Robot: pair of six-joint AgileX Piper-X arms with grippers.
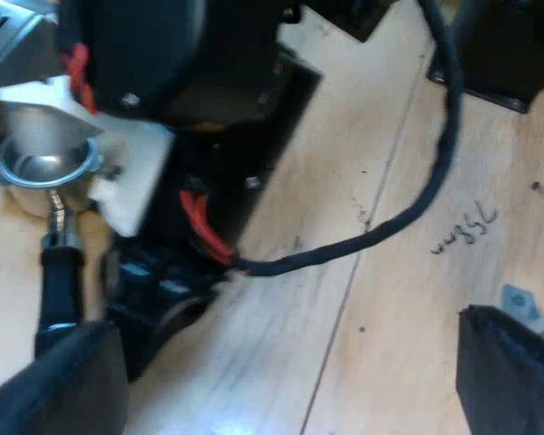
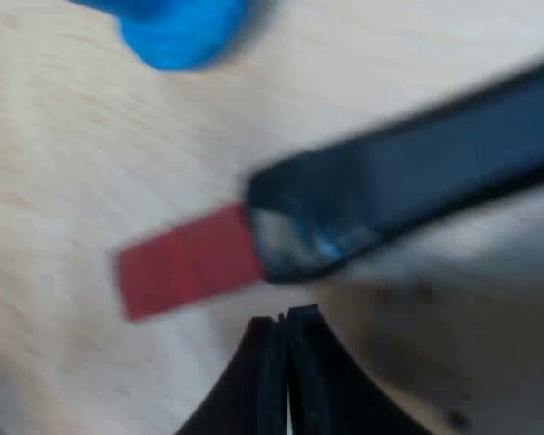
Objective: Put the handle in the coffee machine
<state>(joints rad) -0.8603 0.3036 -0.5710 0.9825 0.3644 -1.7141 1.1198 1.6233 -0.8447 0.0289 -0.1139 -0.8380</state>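
Since the holder is loose on the table, the whole fitting is still to do

Largest first: the wooden table (image 1: pixel 417 299) carries everything, and the metal holder (image 1: pixel 45 168) rests on it, basket mouth up, near the dark bulk of the other arm. So I judge it has not yet been lifted, let alone locked into the coffee machine. Its dark handle (image 2: pixel 408 181) runs out over the wood to the red end (image 2: pixel 190 263), with the blue tamper (image 2: pixel 181 32) farther off and well apart. The left gripper (image 1: pixel 286 349) hangs with its fingers spread wide and nothing between them, one finger close to the handle's far end. The right gripper (image 2: pixel 282 319) has its two fingers pressed together just beside the handle and holds nothing. Left to do: grasp, carry, insert and twist home
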